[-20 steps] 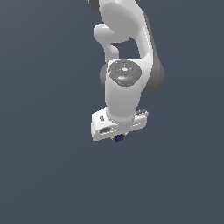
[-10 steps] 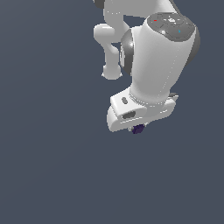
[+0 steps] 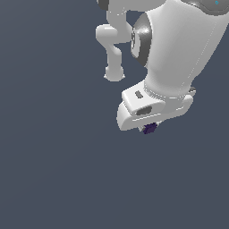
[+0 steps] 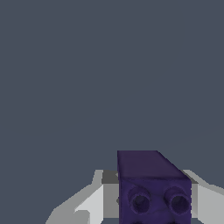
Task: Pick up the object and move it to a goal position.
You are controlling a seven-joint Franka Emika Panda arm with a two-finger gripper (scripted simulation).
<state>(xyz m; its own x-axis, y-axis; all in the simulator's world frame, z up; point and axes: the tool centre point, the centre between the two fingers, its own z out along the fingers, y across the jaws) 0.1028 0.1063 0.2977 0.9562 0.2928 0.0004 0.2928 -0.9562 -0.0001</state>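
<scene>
gripper (image 4: 153, 205): pinched on the block, fingers seen on both sides of it
block (image 3: 150, 129): dark purple, held under the white hand, clear of any surface
done: pickup, looks like
left: carry to the goal, no goal marker seen

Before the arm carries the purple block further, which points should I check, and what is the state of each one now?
1. The purple block sits between the fingers of the pincer: ok.
2. Fingers contact both block sides: looks so in the wrist view, ok.
3. Block is lifted, nothing touching it from below: ok in the exterior view.
4. Path ahead free: ok in the wrist view, only plain grey background.
5. Goal position is visible: cannot tell, no marker shows in either view.
</scene>
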